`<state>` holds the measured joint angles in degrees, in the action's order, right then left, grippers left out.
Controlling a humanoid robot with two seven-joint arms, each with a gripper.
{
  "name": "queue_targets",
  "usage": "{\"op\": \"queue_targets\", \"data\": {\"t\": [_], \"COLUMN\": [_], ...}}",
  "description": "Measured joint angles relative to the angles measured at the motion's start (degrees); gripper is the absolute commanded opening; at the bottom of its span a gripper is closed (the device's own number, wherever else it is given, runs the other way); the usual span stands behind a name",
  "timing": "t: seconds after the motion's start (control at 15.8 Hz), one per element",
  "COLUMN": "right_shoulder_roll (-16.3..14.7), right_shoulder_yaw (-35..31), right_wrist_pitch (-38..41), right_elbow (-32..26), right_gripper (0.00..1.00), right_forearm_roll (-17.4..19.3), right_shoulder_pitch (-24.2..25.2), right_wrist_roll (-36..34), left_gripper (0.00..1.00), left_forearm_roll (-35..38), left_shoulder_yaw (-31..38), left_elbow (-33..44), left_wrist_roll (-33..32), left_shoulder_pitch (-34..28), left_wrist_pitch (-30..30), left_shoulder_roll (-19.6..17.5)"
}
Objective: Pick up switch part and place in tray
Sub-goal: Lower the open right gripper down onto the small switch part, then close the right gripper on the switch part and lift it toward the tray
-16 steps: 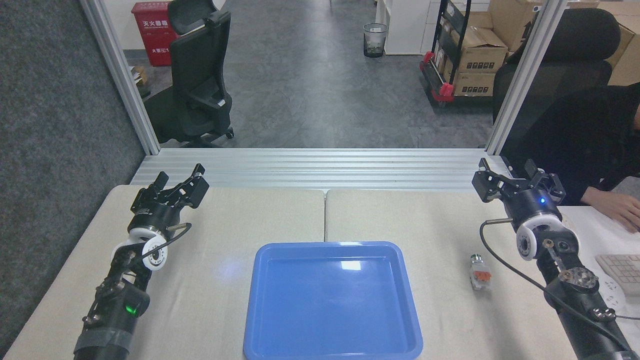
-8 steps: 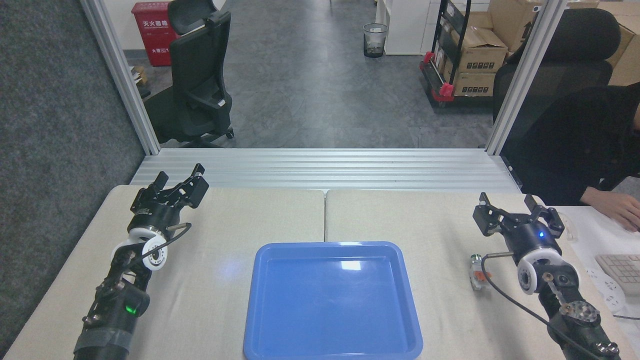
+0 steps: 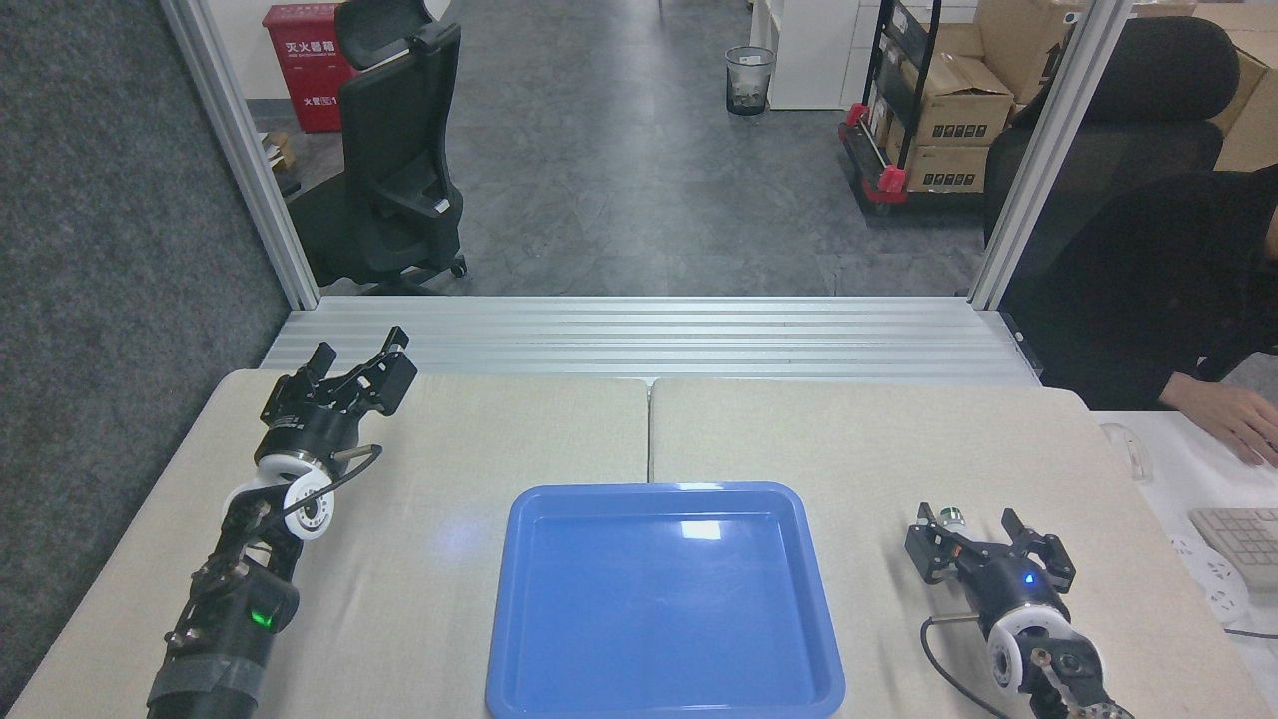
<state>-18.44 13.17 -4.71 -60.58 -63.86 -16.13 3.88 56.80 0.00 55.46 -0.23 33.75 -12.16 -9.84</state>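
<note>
worktop: two pale padded halves joined by a seam down the middle; it carries everything below.
tray: blue, shallow, nothing in it, at the middle of the near edge; its right rim is near the right gripper but apart from it.
left arm and left gripper: near the far left corner, fingers spread with nothing between them, well apart from the tray and farther still from the part.
right gripper: low over the near right area of the worktop, just right of the tray; fingers spread, nothing pinched that I can see.
switch part: only its silvery end shows, peeping out past the far side of the right gripper's left finger; the rest is hidden behind the gripper.
which way it lies: just beyond and slightly left of the gap between the fingers, so touching or very near, I cannot tell which.
long axis: mostly hidden; the silvery end points toward the far edge, so it probably runs near to far.
nearer arm: the right one, by a wide margin.
step in hand, as I judge: lining up the spread fingers over the part before closing.
</note>
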Motion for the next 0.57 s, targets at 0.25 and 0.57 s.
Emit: {"op": "queue_targets", "data": {"t": [0.25,0.57], "right_shoulder_roll": [1.9,4.37], "right_shoulder_yaw": [1.04,0.06], "right_wrist_pitch": [-1.77,-2.26], "right_elbow": [2.12,1.21], "right_gripper": [0.0,0.0], "right_forearm_roll": [-0.04,1.04], "right_shoulder_pitch": [0.92,0.85], "right_wrist_roll": [-0.06,-0.04], "left_gripper": [1.0,1.0], "left_forearm_roll": [0.0,0.02], "left_shoulder_yaw": [0.0,0.0], "left_elbow": [0.0,0.0], "left_wrist_roll": [0.11,0.11], "left_shoulder_pitch": [0.0,0.0], "left_wrist_pitch": [0.0,0.0], "left_shoulder_roll": [0.0,0.0]}}
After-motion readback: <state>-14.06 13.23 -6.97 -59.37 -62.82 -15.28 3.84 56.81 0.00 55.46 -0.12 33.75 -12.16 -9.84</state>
